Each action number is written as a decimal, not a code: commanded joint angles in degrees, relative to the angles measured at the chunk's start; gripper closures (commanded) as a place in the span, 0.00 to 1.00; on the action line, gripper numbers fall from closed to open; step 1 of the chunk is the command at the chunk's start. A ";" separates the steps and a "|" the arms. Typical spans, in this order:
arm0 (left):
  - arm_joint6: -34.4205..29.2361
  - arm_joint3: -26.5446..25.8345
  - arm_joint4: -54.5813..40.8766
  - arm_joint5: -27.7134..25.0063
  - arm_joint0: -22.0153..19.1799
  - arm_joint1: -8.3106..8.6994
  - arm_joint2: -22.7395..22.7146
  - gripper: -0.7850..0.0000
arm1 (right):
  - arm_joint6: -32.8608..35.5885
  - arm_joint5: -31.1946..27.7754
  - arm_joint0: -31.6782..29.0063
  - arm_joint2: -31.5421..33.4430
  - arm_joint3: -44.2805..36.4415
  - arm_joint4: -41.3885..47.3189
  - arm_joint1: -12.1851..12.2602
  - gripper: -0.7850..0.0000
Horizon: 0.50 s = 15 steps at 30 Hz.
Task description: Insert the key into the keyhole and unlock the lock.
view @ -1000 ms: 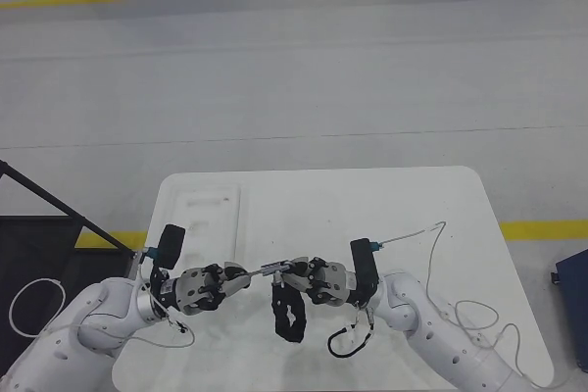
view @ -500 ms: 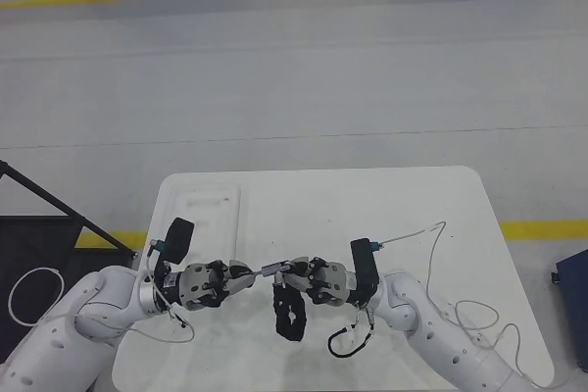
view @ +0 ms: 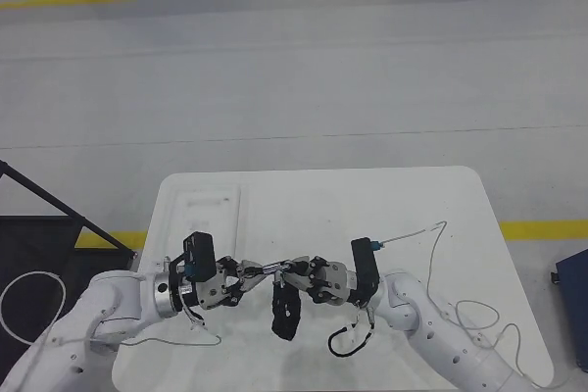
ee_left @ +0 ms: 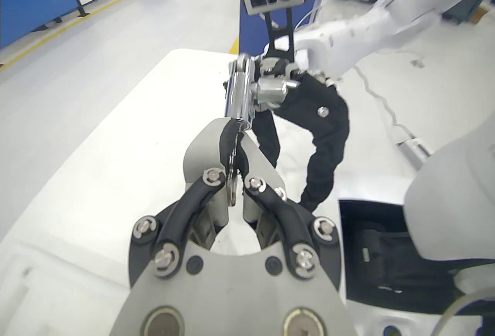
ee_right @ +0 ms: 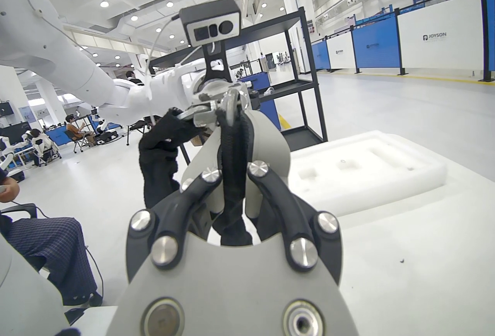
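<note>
The lock (ee_left: 241, 93) is held in the air above the table (view: 451, 216), on the robot's side of the white foam tray (view: 211, 211) and off toward that tray's right end, not touching it. The right gripper (ee_right: 232, 128) is clamped on the lock: its fingers are pressed together on the black fabric sleeve (ee_right: 232, 159), which runs up between them to the chrome body at their tips. The rest of the sleeve hangs below the grippers in a loop. The left gripper (ee_left: 233, 138) faces the right one, tip to tip, and is nearer the tray. Its fingers are closed tight on the key (ee_left: 232, 187), gripping the blade edge-on so that the flat head sticks back toward the wrist. The blade points straight out past the fingertips and its tip meets the near end of the chrome body. The padded fingertips crowd that spot, so whether the tip is seated in the keyhole cannot be told.
</note>
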 commanded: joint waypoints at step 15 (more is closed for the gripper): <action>18.93 -5.79 30.23 33.84 13.56 -1.99 -1.65 1.00 | 0.00 0.00 0.00 0.00 -0.01 0.00 -0.01 1.00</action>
